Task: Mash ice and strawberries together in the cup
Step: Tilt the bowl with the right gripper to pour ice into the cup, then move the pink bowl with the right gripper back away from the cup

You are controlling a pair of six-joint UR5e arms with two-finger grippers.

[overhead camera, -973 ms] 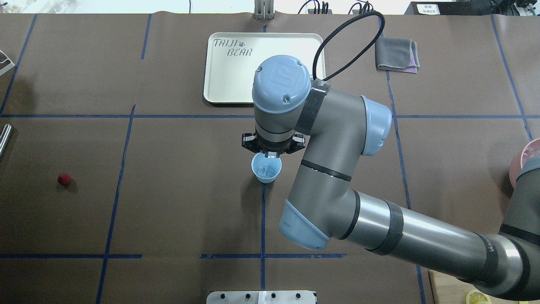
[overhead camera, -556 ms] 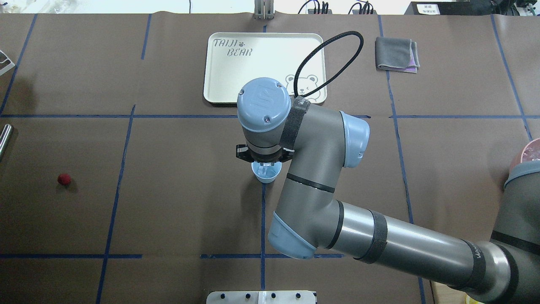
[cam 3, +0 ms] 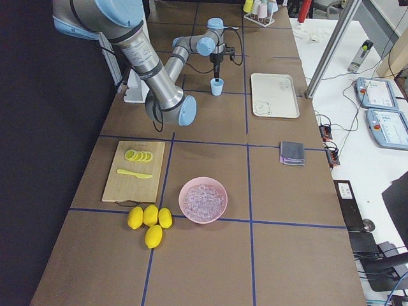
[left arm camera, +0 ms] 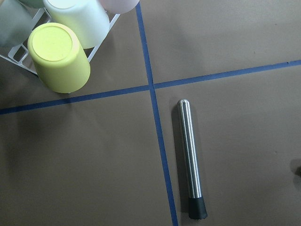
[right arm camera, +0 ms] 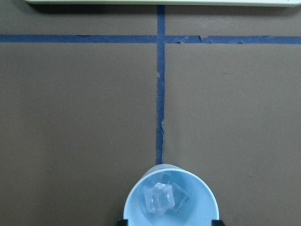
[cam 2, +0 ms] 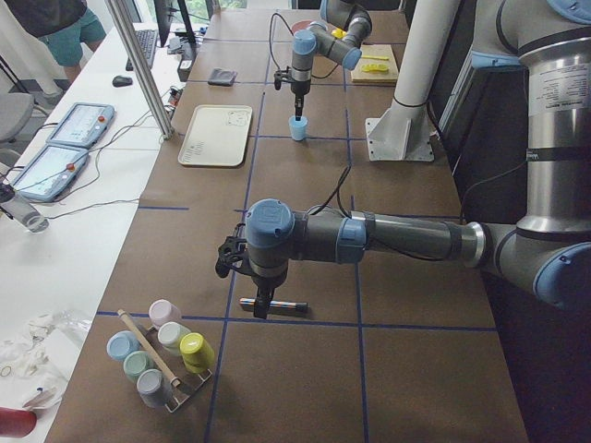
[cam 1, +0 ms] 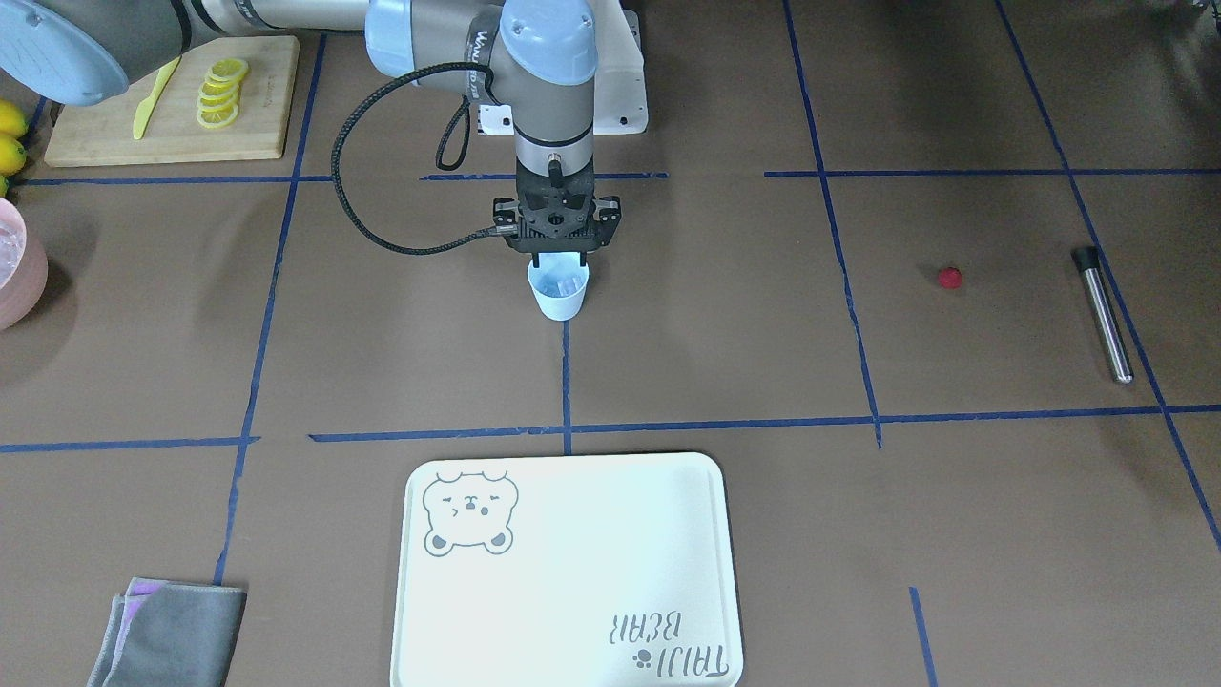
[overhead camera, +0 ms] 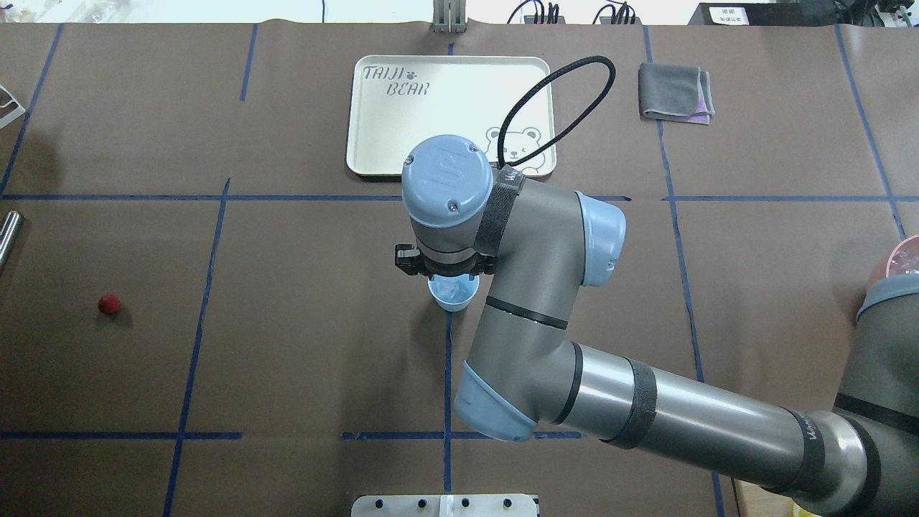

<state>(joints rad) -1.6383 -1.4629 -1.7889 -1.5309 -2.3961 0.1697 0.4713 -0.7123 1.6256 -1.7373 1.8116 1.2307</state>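
The pale blue cup (cam 1: 559, 298) stands upright at the table's middle and holds a clear ice cube (right arm camera: 161, 197). My right gripper (cam 1: 559, 258) hangs straight down just above the cup's mouth, open and empty. Its fingertips (right arm camera: 215, 221) show at either side of the rim in the right wrist view. The red strawberry (overhead camera: 109, 304) lies alone on the table far to the left. My left gripper (cam 2: 261, 310) hovers over a steel muddler (left arm camera: 190, 160). I cannot tell whether it is open.
A white bear tray (overhead camera: 373, 143) lies beyond the cup, with a grey cloth (overhead camera: 675, 92) to its right. A pink bowl of ice (cam 3: 203, 199), lemons (cam 3: 148, 220) and a cutting board (cam 3: 137, 172) sit at the right end. Upturned cups on a rack (cam 2: 157, 355) stand at the left end.
My right arm has moved left and toward the robot, so its gripper now covers the cup's far rim. The cup and the strawberry have not moved.
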